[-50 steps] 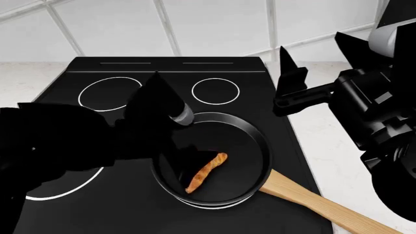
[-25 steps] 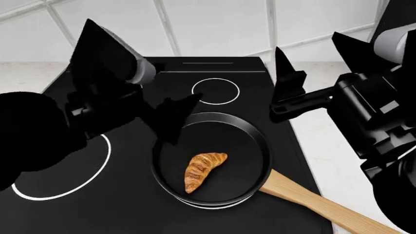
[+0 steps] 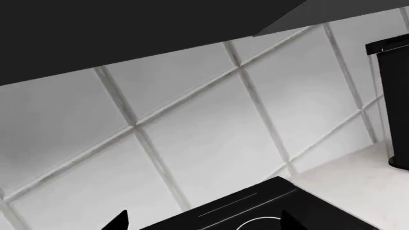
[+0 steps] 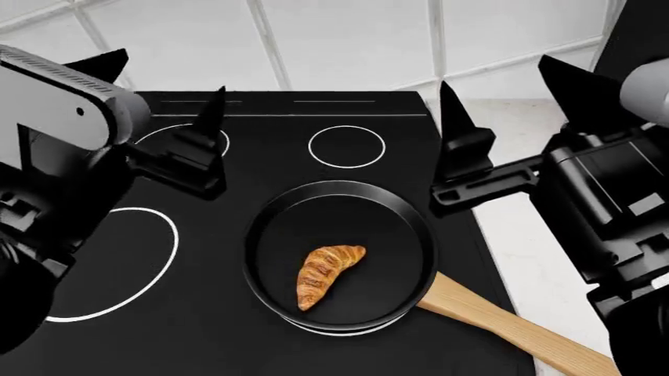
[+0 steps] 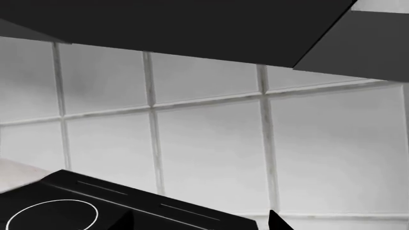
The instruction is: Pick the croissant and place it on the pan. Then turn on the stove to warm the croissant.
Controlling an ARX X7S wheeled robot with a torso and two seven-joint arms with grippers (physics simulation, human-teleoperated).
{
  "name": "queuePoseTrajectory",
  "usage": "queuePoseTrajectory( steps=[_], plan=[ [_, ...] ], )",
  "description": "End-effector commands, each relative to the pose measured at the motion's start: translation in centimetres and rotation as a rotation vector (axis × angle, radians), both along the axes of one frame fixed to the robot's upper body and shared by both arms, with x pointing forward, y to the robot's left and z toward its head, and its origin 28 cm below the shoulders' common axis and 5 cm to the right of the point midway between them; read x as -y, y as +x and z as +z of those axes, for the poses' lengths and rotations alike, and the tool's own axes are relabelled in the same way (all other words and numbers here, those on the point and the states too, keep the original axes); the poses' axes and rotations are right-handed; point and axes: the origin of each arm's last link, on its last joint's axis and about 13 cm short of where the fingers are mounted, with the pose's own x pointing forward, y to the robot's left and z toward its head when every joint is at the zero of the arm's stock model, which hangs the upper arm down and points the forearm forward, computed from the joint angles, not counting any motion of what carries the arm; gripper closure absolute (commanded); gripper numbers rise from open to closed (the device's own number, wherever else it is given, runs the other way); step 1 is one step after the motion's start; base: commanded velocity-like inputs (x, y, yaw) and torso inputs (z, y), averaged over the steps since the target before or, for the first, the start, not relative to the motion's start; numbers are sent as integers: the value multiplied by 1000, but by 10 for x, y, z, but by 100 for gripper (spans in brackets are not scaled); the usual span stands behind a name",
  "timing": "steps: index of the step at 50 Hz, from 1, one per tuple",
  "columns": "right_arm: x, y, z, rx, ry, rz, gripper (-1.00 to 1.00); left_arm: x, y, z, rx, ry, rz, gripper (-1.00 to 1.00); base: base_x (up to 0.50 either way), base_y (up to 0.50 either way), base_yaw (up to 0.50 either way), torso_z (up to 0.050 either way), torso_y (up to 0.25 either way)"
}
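The croissant (image 4: 326, 274) lies flat in the round black pan (image 4: 403, 211), free of both grippers. The pan sits on the front right of the black stove (image 4: 188, 329), with its wooden handle (image 4: 512, 325) pointing to the front right. My left gripper (image 4: 165, 78) is open and empty, raised above the stove's back left, left of the pan. My right gripper (image 4: 497, 78) is open and empty, raised at the stove's right edge, behind the pan. The left wrist view shows its fingertips (image 3: 118, 221) wide apart over the stove's back edge (image 3: 268, 206). The right wrist view shows the stove's back corner (image 5: 96, 201). The knobs are out of view.
A white-ringed burner (image 4: 347, 146) lies behind the pan and a large one (image 4: 168, 251) to its left. A white counter (image 4: 533, 235) runs along the stove's right side. A tiled wall (image 4: 345, 39) stands behind. A dark upright object (image 3: 395, 96) stands on the counter.
My left gripper has lifted away from the pan and moved left and back. The croissant now lies flat in the pan. The right arm has barely moved.
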Motion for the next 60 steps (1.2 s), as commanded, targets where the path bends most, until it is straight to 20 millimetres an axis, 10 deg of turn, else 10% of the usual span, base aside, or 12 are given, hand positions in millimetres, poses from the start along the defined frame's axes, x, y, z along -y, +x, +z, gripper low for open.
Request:
queuePoseTrajectory(
  steps=[1,30,60],
  plan=[
    [-2,-6,1,18,2,7,-100,-4,-19,-16,52,20,131,-100,0,0,0,0,0],
    [-6,11,-3,-13,39,16,-100,-7,-14,-37,97,-96,108,-100,-4,0,0,0,0],
    [-8,10,-5,-12,42,14,-100,-12,-9,-38,103,-124,126,-100,-493,0,0,0,0]
  ],
)
